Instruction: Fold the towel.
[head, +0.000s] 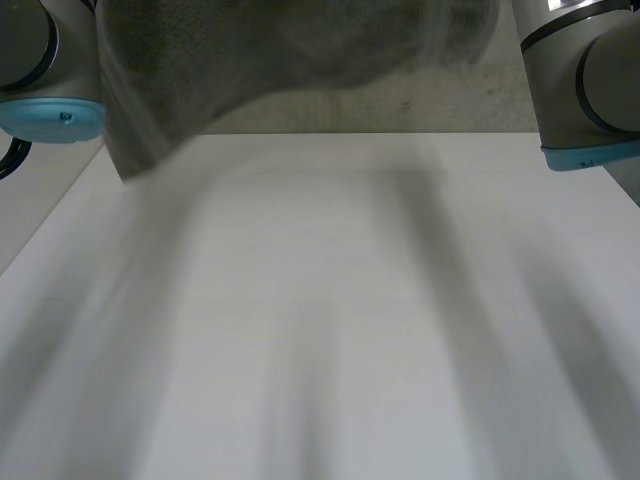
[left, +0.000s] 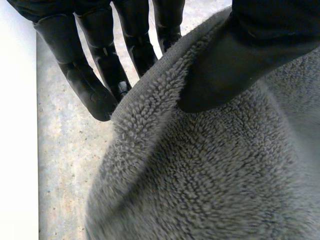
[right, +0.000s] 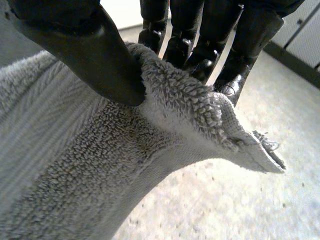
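We see the towel as thick grey terry cloth with a rough, looped pile. A flatter woven hem band runs by the corner pinched in the right hand. That hand and the left hand look like smooth black plastic with a dull sheen. Across the lower frame of the head view, the table is white, smooth and matt. In the upper corners, the left arm and right arm show smooth grey casings and light-blue caps.

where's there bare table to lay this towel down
The white table lies bare all across, between the left arm and the right arm. It is crowded only above its far end, where the towel hangs pinched by the left hand and the right hand.
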